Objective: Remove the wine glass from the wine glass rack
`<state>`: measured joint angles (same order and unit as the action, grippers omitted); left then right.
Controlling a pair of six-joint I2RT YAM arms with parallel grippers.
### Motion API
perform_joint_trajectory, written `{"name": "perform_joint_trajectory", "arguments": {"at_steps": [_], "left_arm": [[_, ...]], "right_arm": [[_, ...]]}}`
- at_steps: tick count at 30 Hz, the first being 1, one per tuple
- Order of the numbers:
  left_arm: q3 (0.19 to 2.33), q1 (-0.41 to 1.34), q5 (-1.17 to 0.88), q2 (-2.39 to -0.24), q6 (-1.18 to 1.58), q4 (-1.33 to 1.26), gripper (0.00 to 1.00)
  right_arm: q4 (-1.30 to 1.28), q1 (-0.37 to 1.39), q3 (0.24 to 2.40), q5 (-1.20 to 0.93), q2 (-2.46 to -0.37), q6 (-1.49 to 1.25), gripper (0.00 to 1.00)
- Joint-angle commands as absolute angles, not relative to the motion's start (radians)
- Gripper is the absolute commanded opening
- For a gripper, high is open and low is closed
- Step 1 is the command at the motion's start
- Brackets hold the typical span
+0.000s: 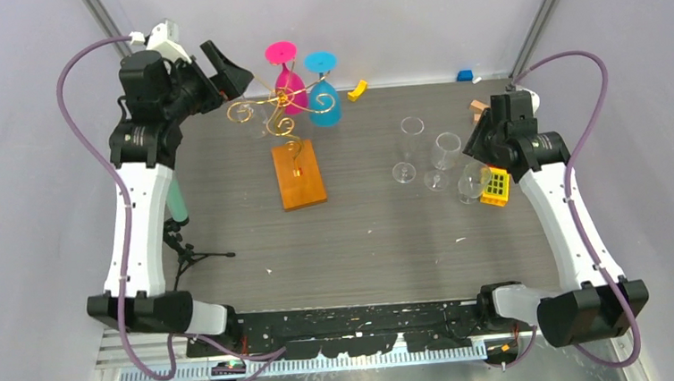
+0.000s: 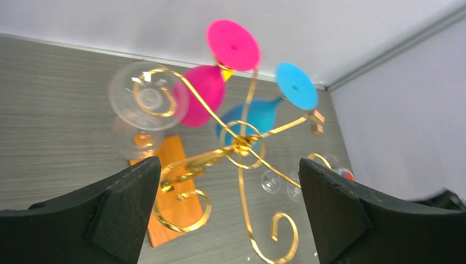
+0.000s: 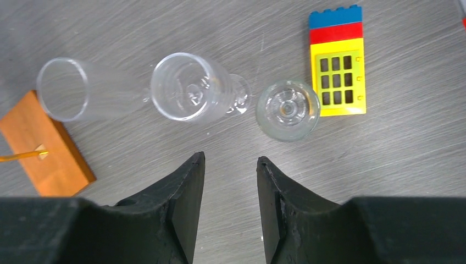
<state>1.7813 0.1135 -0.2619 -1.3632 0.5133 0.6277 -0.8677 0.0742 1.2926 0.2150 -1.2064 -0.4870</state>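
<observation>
The wine glass rack (image 1: 284,100) is a gold wire stand with spiral arms on an orange wooden base (image 1: 298,175). A pink wine glass (image 1: 288,79) and a blue wine glass (image 1: 324,103) hang upside down from its far arms. In the left wrist view a clear wine glass (image 2: 147,98) hangs from the rack's (image 2: 242,146) left spiral, beside the pink (image 2: 206,93) and blue (image 2: 258,115) glasses. My left gripper (image 1: 234,72) is open and empty, raised just left of the rack top, its jaws wide apart (image 2: 228,163). My right gripper (image 1: 480,136) is open and empty (image 3: 231,158) over the table at the right.
Three clear glasses (image 1: 411,145) (image 1: 443,158) (image 1: 472,181) stand on the table right of the rack, beside a yellow toy brick (image 1: 495,187). Small blocks (image 1: 358,89) (image 1: 464,76) (image 1: 478,107) lie near the back edge. A small black tripod (image 1: 185,250) stands by the left arm.
</observation>
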Motion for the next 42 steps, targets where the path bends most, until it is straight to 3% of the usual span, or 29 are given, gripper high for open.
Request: {"name": "perform_joint_trajectory", "arguments": {"at_steps": [1, 9, 22, 34, 42], "left_arm": [[1.865, 0.030, -0.280, -1.444, 0.531, 0.670, 1.00], [1.873, -0.099, -0.417, -1.563, 0.596, 0.632, 0.94], [1.889, -0.135, -0.593, -1.709, 0.768, 0.512, 0.72], [1.764, -0.143, -0.678, -1.715, 0.982, 0.279, 0.39], [1.749, -0.145, -0.693, -1.699, 1.001, 0.253, 0.07]], "right_arm": [[-0.841, 0.073, 1.286, 0.121, -1.139, -0.515, 0.45], [-0.818, 0.074, 1.257, -0.004, -1.065, -0.542, 0.46], [-0.811, 0.073, 1.223, -0.066, -1.030, -0.555, 0.46], [-0.811, 0.074, 1.220, -0.067, -1.023, -0.554, 0.46], [-0.811, 0.074, 1.217, -0.064, -1.023, -0.554, 0.46]]}}
